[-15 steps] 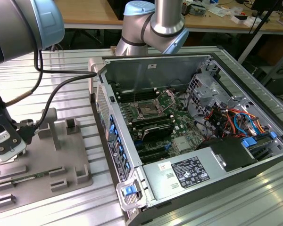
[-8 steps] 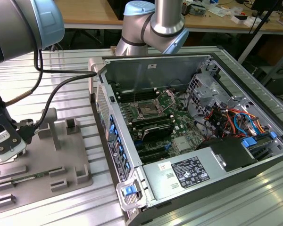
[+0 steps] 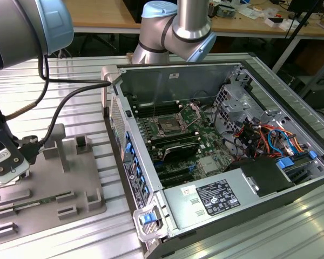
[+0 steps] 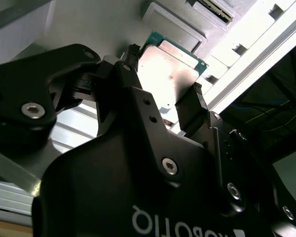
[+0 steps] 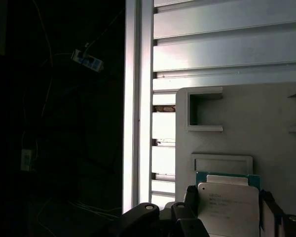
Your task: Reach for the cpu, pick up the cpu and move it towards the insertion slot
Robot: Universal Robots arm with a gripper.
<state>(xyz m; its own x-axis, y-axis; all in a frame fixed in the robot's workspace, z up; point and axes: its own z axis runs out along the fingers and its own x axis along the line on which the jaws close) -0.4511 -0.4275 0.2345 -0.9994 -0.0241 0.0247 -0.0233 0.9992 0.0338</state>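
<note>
The cpu [image 4: 170,64] is a thin square chip with a silvery top and a green rim. In both wrist views it sits between my two black fingers, which press on its opposite edges. My gripper [image 4: 164,71] is shut on the cpu [image 5: 227,212], just over the grey plastic tray [image 5: 266,123]. In the exterior view my gripper [image 3: 8,167] hangs over the tray [image 3: 70,178] at that view's left. The insertion slot [image 3: 167,127], a metal-framed socket with a dark centre, lies on the motherboard inside the open computer case, well off to the exterior view's right of my gripper.
The open computer case [image 3: 216,70] has tall metal walls around the motherboard. Black memory slots [image 3: 175,151], bundled cables [image 3: 264,135] and a power supply [image 3: 216,197] sit inside. The tray carries raised blocks [image 3: 54,143]. A black cable [image 3: 59,102] trails from my arm. The ribbed metal table [image 5: 227,49] ends at an edge [image 5: 138,98].
</note>
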